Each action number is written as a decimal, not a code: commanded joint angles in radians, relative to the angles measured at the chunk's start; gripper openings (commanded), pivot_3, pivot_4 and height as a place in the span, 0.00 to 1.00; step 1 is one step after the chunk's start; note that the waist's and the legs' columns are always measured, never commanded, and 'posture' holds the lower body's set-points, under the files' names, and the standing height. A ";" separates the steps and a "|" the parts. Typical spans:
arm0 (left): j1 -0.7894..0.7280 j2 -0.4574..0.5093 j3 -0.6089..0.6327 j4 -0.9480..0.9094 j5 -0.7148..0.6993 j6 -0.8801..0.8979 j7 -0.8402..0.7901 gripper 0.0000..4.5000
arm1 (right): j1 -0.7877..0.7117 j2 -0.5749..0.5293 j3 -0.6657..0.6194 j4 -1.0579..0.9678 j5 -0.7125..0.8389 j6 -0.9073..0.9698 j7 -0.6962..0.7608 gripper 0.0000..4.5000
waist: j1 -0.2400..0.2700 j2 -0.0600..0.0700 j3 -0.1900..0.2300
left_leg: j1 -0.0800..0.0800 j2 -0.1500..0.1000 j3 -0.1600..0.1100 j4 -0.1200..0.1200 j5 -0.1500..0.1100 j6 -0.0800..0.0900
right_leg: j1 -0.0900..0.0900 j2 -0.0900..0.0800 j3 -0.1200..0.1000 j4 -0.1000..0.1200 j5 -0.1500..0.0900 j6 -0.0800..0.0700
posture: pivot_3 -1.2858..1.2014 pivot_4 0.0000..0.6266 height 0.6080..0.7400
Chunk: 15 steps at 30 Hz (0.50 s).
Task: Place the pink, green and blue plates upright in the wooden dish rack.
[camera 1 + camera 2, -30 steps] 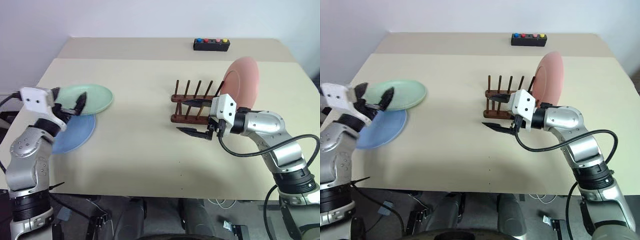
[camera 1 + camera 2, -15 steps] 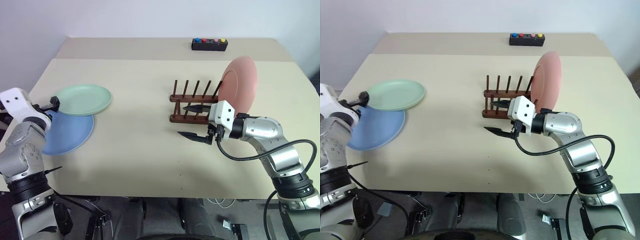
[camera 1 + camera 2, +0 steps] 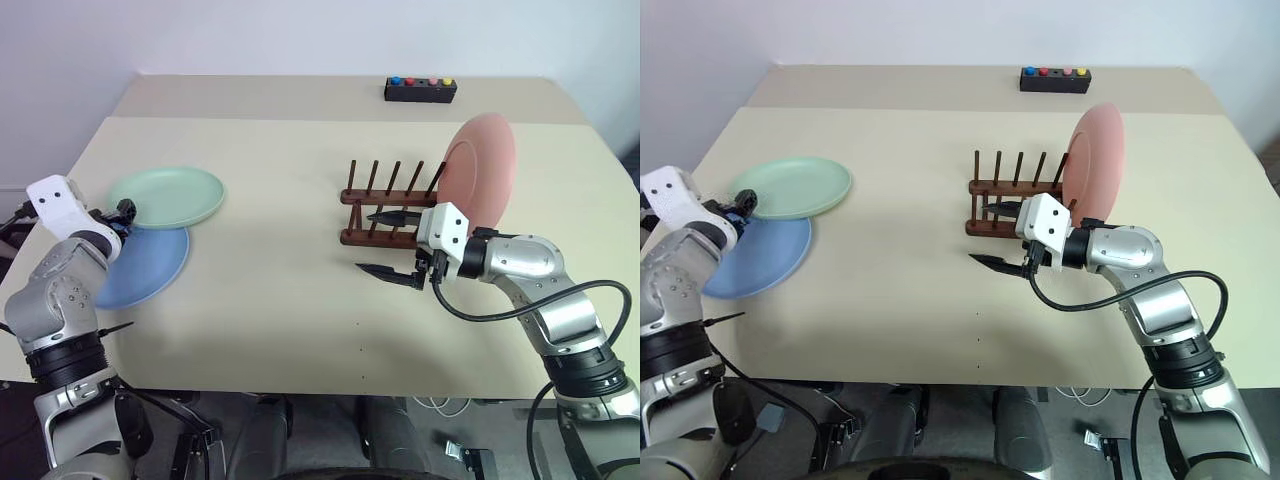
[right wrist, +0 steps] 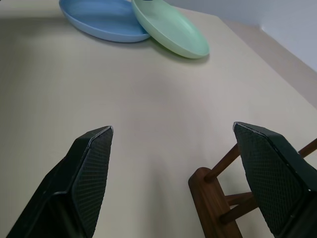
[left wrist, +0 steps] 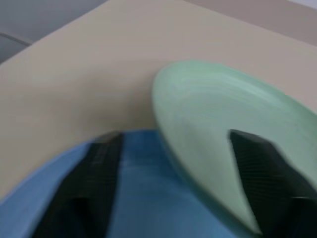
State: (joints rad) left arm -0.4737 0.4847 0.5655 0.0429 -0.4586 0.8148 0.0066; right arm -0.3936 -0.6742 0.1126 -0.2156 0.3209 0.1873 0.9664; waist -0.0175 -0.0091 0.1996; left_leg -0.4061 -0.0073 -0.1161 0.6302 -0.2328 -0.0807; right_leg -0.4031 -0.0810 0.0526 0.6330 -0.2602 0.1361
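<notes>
The pink plate (image 3: 481,172) stands upright in the wooden dish rack (image 3: 385,205) at three o'clock, while at nine o'clock the green plate (image 3: 168,196) overlaps the blue plate (image 3: 148,265), the left gripper (image 5: 168,173) straddling its rim without clamping and the right gripper (image 3: 392,243) spread empty.

Head pair high over the table (image 3: 300,300), forward-down; wrist cameras low, close, left on green plate (image 4: 171,29), right on table and rack.

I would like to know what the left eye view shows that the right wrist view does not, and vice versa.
Left eye view: the pink plate standing upright at the right end of the rack, the black button box, and the left gripper at the edge of the green plate. Right wrist view: the rack's base corner up close, between the open fingers of the right gripper. Both: the green plate lying partly over the blue plate on the table.
</notes>
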 commanded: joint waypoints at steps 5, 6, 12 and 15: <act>-0.016 -0.006 0.017 -0.006 -0.008 -0.008 0.017 0.01 | 0.003 0.007 -0.030 -0.023 -0.003 -0.023 -0.011 0.89 | 0.000 0.000 0.000 | 0.000 0.000 0.000 0.000 0.000 0.000 | 0.000 0.000 0.000 0.000 0.000 0.000 | 0.52 0.24 0.96; -0.017 -0.007 0.016 -0.005 -0.009 -0.009 0.017 0.01 | 0.002 0.007 -0.030 -0.023 -0.003 -0.023 -0.012 0.89 | 0.000 0.000 0.000 | 0.000 0.000 0.000 0.000 0.000 0.000 | 0.000 0.000 0.000 0.000 0.000 0.000 | 0.52 0.24 0.96; -0.016 -0.015 0.008 -0.004 -0.019 -0.024 0.001 0.01 | -0.002 0.007 -0.029 -0.024 -0.002 -0.024 -0.014 0.89 | 0.000 0.000 0.000 | 0.000 0.000 0.000 0.000 0.000 0.000 | 0.000 0.000 0.000 0.000 0.000 0.000 | 0.52 0.24 0.96; -0.012 -0.019 -0.001 -0.007 -0.011 -0.030 0.002 0.01 | -0.005 0.008 -0.028 -0.023 -0.003 -0.026 -0.014 0.89 | 0.000 0.000 0.000 | 0.000 0.000 0.000 0.000 0.000 0.000 | 0.000 0.000 0.000 0.000 0.000 0.000 | 0.52 0.24 0.96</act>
State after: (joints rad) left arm -0.4762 0.4592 0.5637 0.0603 -0.4686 0.8044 0.0097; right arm -0.3883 -0.6741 0.1126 -0.2155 0.3180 0.1811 0.9573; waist -0.0175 -0.0093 0.1995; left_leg -0.4061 -0.0073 -0.1161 0.6304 -0.2327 -0.0807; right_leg -0.4031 -0.0810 0.0525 0.6330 -0.2602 0.1361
